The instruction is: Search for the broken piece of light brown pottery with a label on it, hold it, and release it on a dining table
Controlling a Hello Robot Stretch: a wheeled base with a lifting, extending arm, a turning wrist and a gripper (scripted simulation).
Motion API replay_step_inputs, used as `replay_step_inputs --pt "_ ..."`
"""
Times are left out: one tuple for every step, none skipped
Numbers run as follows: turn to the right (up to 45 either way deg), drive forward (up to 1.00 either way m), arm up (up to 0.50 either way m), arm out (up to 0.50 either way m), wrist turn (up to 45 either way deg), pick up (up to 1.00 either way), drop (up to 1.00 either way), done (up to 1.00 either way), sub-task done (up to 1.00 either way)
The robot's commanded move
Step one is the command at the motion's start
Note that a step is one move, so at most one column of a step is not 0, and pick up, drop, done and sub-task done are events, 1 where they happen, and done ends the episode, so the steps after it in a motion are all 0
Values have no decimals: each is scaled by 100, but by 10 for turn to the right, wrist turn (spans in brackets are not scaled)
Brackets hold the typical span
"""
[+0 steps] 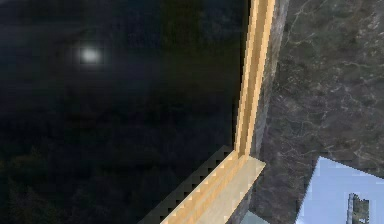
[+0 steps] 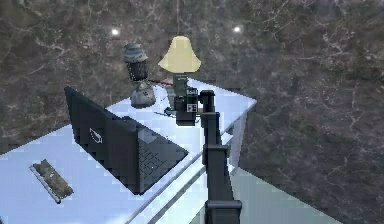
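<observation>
Arm side view: no object here can surely be called broken light brown pottery. The nearest match is a grey-brown jar [image 2: 137, 68] with a dark top and a pale base, upright on the white surface [image 2: 95, 195], left of the hand [image 2: 180, 106] and a little farther out. Whether it is broken or labelled cannot be told.

The hand sits at the far end of the dark arm [image 2: 215, 160], over the far part of the surface. A lamp [image 2: 180, 55] with a yellow shade stands right behind it, so I cannot tell the state of its fingers, nor whether it holds anything. Whether the hand touches the lamp cannot be told either.

A thin reddish thing [image 2: 163, 116] lies on the surface just left of the hand. Nearer than the hand and to its left, a black laptop [image 2: 120, 145] stands with its lid up. Far left of that, near the edge, lies a flat dark slab [image 2: 50, 180] like a remote. A dark marbled wall [image 2: 300, 80] rises behind the hand, and grey floor [image 2: 290, 205] shows right of the arm.

Forward view: a dark window pane [image 1: 120, 110] sits in a light wooden frame [image 1: 254, 80] with a sill [image 1: 215, 190]. Marbled wall lies to the right, and a corner of the white surface with the slab at bottom right.
</observation>
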Motion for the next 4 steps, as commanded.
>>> replay_step_inputs --pt "0 0 16 0 0 0 0 0 0" --pt "0 0 0 0 -450 0 0 0 0" --pt "0 0 0 0 -450 0 0 0 0" --pt "0 0 0 0 -330 0 0 0 0"
